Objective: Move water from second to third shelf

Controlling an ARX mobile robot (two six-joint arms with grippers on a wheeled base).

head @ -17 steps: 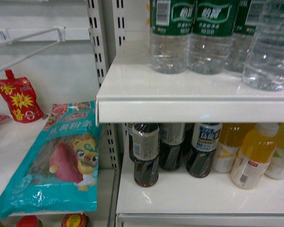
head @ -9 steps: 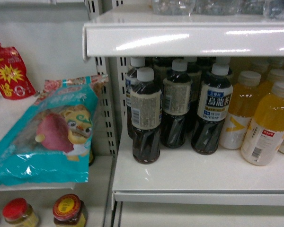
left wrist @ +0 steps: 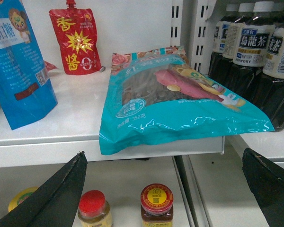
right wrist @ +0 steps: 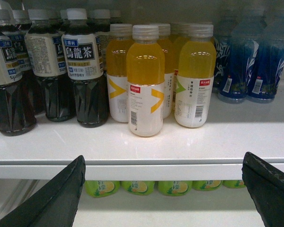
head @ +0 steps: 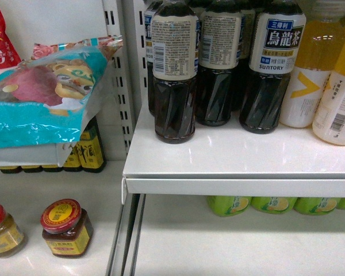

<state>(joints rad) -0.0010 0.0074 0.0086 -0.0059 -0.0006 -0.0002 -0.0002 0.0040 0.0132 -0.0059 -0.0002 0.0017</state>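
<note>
A teal snack bag (head: pixel 43 100) lies on the left shelf, above two red-lidded jars (head: pixel 64 227). Dark tea bottles (head: pixel 173 69) and yellow juice bottles (right wrist: pixel 145 80) stand on the white shelf (head: pixel 241 184). No water bottle shows. The left hand (left wrist: pixel 165 189) and right hand (right wrist: pixel 165 189) are both wide open, holding nothing

A big teal snack bag (left wrist: pixel 175 104) lies flat on a white shelf (left wrist: pixel 75 123), with a red sauce pouch (left wrist: pixel 75 40) behind it and a blue bag (left wrist: pixel 19 66) standing to the left. Dark tea bottles (left wrist: pixel 255 52) stand on the right. Two small jars (left wrist: pixel 156 205) sit below, between the wide-apart black fingers (left wrist: pixel 52 198) of the left gripper (left wrist: pixel 163 189).
</note>
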